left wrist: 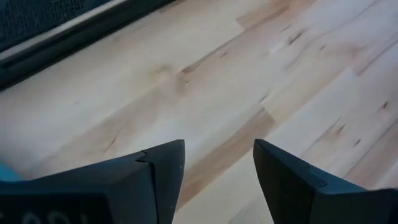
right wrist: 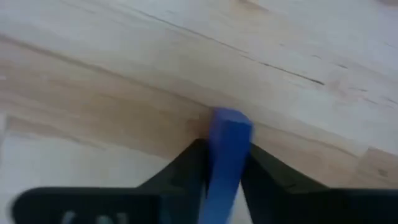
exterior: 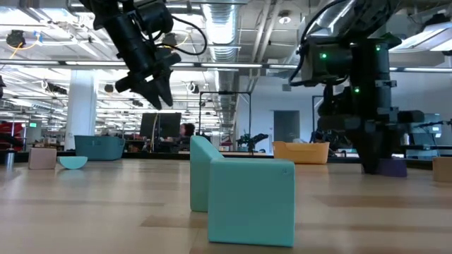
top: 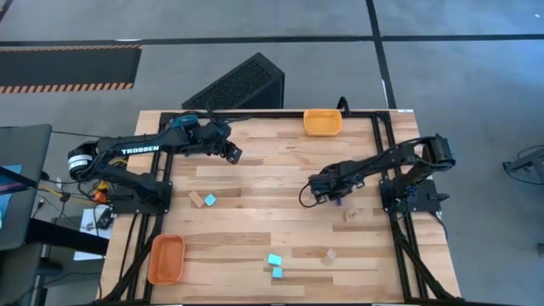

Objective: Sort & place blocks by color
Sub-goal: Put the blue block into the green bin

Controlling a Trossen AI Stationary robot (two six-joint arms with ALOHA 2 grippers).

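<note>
A dark blue oblong block (right wrist: 227,149) lies on the wooden table right of the middle, and my right gripper (top: 328,194) stands over it, pointing down and shut on it. My left gripper (top: 231,154) hangs open above the table's far left part, nothing between its fingers (left wrist: 163,174). A tan block (top: 197,200) and a cyan half-round block rest side by side left of the middle. Two cyan cubes (top: 274,265) sit near the front edge, a tan block (top: 330,255) to their right. My right gripper pinches the dark blue block's two long sides (right wrist: 219,163) between its two fingers. The fingers come from above, pointing down, and lie across the block. Its far end (right wrist: 232,122) sticks out past the fingertips. In the low view the block (exterior: 393,167) rests on the table.
An orange tray (top: 323,122) stands at the far edge, another orange tray (top: 167,258) at the near left corner. In the low view a teal tray (exterior: 99,147) shows at the far left. A black frame rail (top: 387,144) runs along the table's right side.
</note>
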